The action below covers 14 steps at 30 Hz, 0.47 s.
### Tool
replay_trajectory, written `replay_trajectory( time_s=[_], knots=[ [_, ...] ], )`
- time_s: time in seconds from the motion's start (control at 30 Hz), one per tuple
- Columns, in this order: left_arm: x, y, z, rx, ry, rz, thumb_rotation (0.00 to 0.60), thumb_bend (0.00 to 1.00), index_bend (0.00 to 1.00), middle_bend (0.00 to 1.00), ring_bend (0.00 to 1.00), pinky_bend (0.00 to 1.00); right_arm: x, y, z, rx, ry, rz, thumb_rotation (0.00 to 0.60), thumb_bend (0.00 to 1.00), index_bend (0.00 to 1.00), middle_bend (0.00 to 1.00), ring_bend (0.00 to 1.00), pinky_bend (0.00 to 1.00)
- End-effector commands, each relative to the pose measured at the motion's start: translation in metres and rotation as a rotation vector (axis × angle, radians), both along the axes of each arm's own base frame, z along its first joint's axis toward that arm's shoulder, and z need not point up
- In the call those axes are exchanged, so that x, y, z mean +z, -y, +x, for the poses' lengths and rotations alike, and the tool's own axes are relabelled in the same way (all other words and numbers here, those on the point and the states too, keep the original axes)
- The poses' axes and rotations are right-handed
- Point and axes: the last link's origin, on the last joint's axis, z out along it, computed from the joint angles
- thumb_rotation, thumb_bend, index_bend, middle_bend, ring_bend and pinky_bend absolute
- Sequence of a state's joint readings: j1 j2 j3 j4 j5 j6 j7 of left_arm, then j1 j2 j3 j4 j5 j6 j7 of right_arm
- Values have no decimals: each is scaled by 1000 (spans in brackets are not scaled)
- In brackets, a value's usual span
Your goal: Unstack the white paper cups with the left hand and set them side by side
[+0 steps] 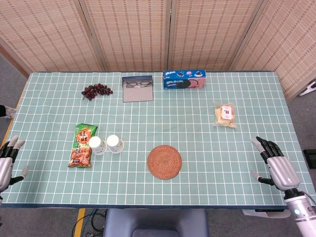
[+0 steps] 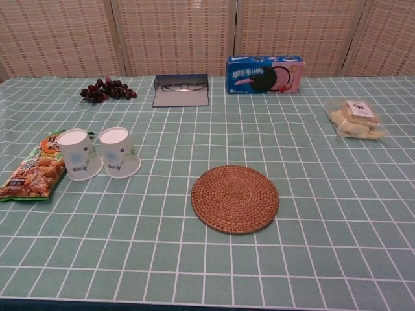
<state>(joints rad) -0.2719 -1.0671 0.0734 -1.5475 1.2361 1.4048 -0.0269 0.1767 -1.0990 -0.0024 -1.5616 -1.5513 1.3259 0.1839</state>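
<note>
Standing inverted, tapered paper cups (image 2: 97, 153) (smooth, white), side by side

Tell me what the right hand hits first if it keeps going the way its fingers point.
The right hand points up and slightly left across the table. Nothing lies close; the biscuit bag is nearest that line, but probably left of it, so the way looks free.

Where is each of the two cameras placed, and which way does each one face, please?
Head view: high above the near edge, looking steeply down on the whole table; left hand and right hand show at the sides.
Chest view: low at the near edge, looking across toward the screens; no hands visible.
Both share the paper cups and round mat.
</note>
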Motion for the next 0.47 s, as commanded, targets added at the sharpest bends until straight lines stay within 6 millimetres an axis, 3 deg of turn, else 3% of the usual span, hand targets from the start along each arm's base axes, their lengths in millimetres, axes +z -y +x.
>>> replay_trajectory(
  time_s=[0.03,0.47],
  knots=[
    [-1,1,0,-2,-4,9,600,405,35,0,0,134,0,0,0,-3,-2,-2,600,251,0,0,0,0],
    [-7,1,3,-15,-42,-2,600,406,2,0,0,134,10,-3,-1,-2,14,-33,600,252,0,0,0,0]
  ],
)
